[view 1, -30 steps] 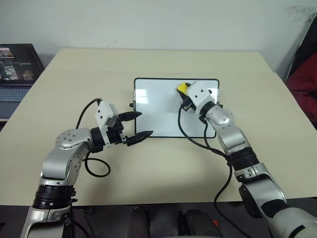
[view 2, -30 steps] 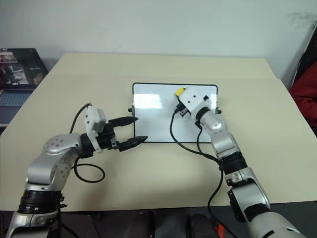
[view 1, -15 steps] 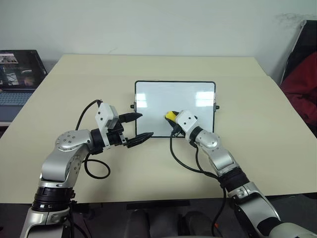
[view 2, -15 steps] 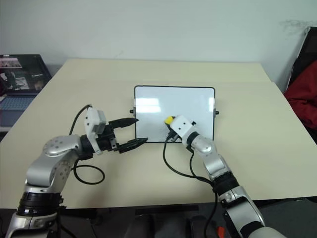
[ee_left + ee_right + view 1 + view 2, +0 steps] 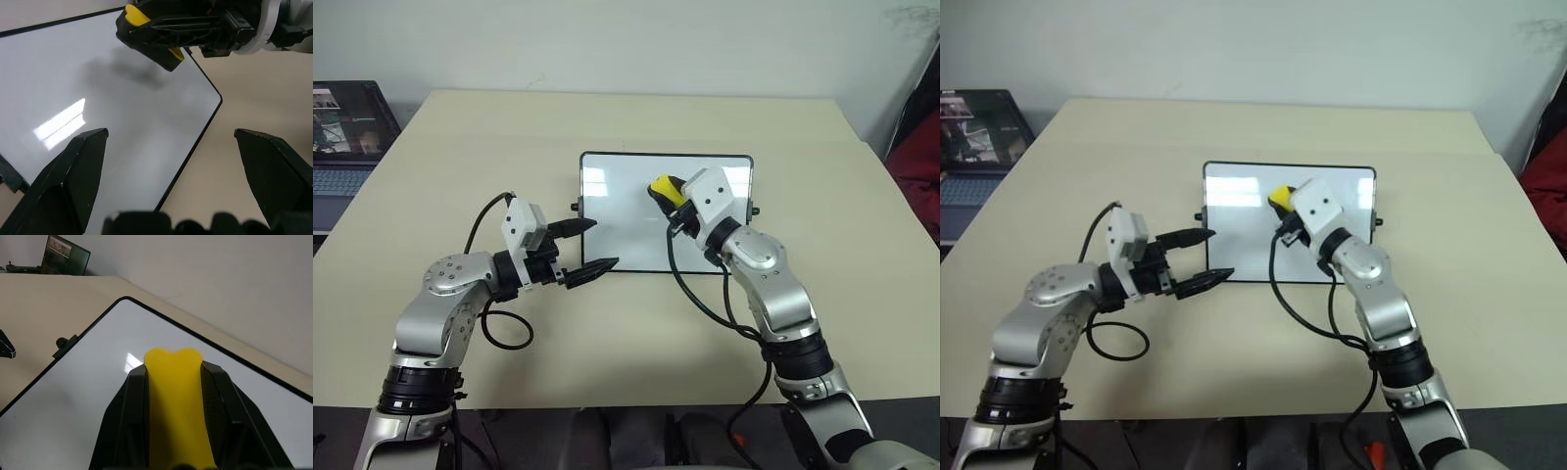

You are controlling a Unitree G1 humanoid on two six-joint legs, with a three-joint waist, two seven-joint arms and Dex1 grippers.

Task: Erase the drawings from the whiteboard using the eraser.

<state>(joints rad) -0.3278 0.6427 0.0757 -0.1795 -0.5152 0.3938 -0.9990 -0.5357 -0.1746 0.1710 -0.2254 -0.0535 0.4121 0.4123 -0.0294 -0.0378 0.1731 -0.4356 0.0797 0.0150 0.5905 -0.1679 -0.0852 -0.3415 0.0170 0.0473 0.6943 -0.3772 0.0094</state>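
The whiteboard lies flat mid-table, black-framed, with small knobs at its short sides. The drawings are hidden from me; the board surface that I see is plain white. My right gripper is shut on the yellow eraser, over the board's far middle. In the left wrist view the eraser hangs a little above the board, casting a shadow on it. The right wrist view has the eraser clamped between both black fingers. My left gripper stands open and empty at the board's near left corner.
An open laptop sits beyond the beige table's far left corner. Something red and black stands off the right side. Black cables loop from both wrists over the table's near part.
My right gripper swept the eraser from the board's far right toward its near edge, then back to the far middle, lifted. The left gripper has held still. The camera shifted.
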